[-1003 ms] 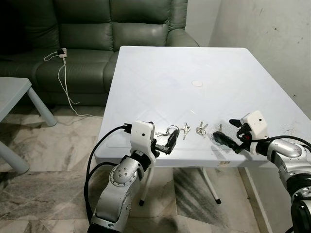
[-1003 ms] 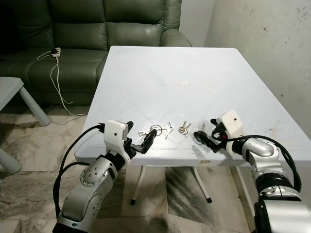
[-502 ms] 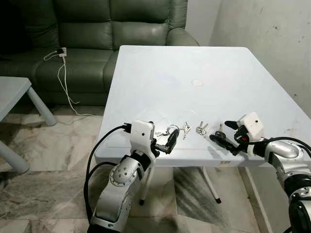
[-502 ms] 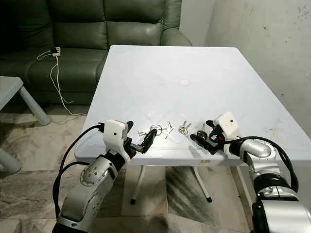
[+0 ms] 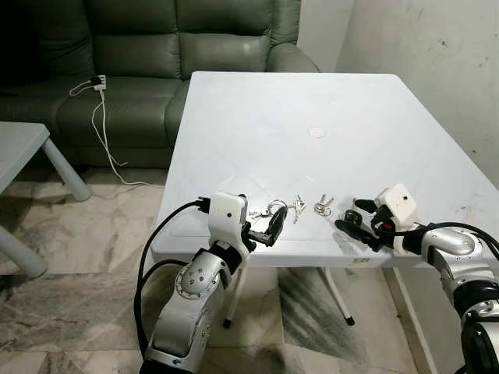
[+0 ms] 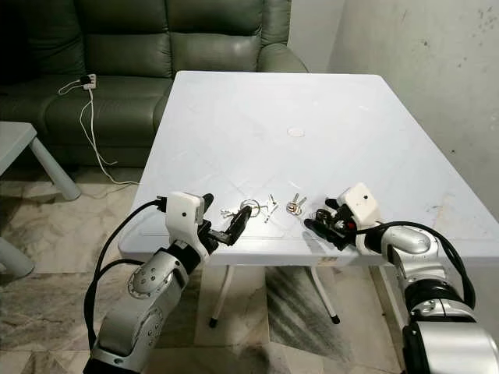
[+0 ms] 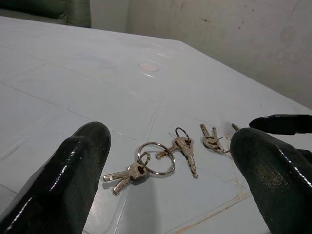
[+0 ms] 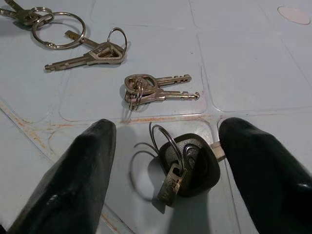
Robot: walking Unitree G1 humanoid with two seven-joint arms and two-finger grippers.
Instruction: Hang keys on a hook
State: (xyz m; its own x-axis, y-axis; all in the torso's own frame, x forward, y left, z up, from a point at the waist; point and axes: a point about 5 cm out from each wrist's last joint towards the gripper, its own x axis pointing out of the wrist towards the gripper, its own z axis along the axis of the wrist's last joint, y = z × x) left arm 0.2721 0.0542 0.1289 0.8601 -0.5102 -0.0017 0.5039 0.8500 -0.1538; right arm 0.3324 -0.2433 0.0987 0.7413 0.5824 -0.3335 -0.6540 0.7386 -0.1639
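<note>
Right end effector [image 6: 326, 224] spread wide around black-headed key [image 8: 189, 168] on table [image 5: 257, 125], gripping nothing, left end effector [image 5: 273, 228] open

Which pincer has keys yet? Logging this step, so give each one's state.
Left pincer: open, empty, by the ringed keys.
Right pincer: open, empty, either side of the black key.

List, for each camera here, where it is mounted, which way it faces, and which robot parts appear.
Head eyes: look forward and down at the white table; both arms show.
Left wrist: looks along the left gripper at the silver key bunch.
Right wrist: looks along the right gripper at the black-headed key.
Shared: both wrist views show the small key pair.
</note>
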